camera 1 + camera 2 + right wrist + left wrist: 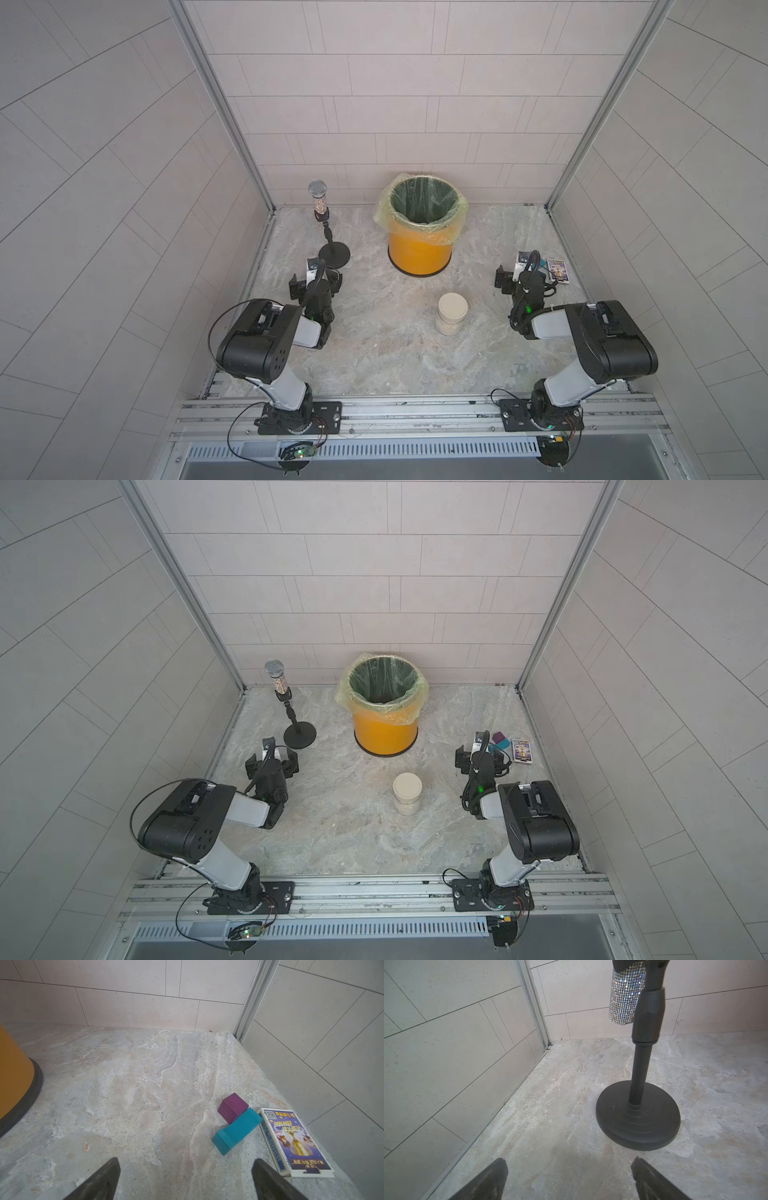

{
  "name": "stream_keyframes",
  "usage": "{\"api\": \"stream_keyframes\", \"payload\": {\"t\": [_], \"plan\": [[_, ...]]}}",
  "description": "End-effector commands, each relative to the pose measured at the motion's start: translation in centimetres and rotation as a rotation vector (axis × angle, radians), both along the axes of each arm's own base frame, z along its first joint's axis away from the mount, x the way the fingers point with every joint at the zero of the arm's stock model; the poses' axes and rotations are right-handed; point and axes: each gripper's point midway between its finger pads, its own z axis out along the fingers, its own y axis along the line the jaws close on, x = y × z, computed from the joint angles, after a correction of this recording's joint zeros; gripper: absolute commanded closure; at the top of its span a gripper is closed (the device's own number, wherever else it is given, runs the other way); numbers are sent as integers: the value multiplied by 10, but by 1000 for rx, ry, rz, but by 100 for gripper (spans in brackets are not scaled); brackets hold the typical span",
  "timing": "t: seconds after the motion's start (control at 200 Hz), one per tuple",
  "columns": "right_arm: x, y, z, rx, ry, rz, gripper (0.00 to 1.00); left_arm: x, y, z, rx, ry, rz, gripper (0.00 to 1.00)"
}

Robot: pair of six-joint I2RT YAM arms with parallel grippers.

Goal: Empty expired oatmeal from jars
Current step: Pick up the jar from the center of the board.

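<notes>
A small clear jar stands upright in the middle of the stone floor, closed by a round cream lid. Pale beige oatmeal shows through the glass low down. My left gripper hovers open to the jar's left, pointing at the microphone stand, with nothing between its fingers. My right gripper hovers open to the jar's right, also empty. Neither wrist view shows the jar.
An orange bin with a yellowish liner stands behind the jar. A glittery microphone on a black stand sits back left. By the right wall lie a purple block, a teal block and a card box.
</notes>
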Motion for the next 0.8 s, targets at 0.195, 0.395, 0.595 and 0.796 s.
{"api": "stream_keyframes", "payload": {"t": [0.195,0.395,0.595,0.796], "plan": [[-2,0,-1,20,-5,-14,0,1,3,6,-7,-20,14,0],[-2,0,-1,20,-5,-14,1,1,3,5,-6,-18,15,0],[-2,0,-1,19,-5,-14,0,1,3,5,-7,-19,15,0],[-1,4,-3,18,4,13,0,1,3,6,-7,-21,14,0]]}}
